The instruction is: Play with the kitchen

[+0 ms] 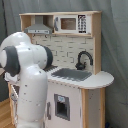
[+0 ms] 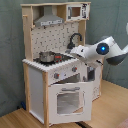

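The kitchen is a white and light-wood toy with a grey hood, a dotted backsplash, a black faucet and a grey sink. In the second exterior view a small metal pot sits on the stovetop. Below it, the windowed oven door looks slightly ajar at its top. My white arm reaches in from the second exterior view's right, over the counter edge. The gripper hangs as a dark shape by the stovetop's right front edge, above the knobs. In the first exterior view my arm hides the stovetop.
A toy microwave sits in the upper shelf beside the hood. Grey curtain hangs behind the kitchen. The floor is wooden. Knobs line the front panel above the oven.
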Motion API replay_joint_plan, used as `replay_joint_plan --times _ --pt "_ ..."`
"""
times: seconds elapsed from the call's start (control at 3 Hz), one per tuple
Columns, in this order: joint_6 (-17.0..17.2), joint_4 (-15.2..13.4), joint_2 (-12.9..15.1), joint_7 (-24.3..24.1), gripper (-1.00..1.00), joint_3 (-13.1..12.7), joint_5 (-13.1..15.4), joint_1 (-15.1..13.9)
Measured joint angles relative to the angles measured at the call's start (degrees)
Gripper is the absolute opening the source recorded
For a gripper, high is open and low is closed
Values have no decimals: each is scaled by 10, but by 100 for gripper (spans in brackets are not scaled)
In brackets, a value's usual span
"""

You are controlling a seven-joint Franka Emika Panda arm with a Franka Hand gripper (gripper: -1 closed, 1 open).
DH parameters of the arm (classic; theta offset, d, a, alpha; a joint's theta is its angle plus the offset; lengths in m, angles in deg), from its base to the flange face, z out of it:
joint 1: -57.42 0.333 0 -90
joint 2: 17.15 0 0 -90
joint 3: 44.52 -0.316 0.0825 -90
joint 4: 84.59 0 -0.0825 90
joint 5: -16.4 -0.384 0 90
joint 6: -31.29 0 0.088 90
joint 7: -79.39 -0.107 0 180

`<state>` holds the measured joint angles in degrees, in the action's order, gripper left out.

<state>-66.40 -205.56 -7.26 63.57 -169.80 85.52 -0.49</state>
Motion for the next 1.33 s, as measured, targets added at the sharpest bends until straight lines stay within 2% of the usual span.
replay_joint_plan --times 0.67,1.0,1.33 --pt "-13 -55 97 47 100 14 -26 0" --pt "-41 -81 138 72 100 30 -35 0" --pt "-81 -93 167 104 100 54 -41 1"
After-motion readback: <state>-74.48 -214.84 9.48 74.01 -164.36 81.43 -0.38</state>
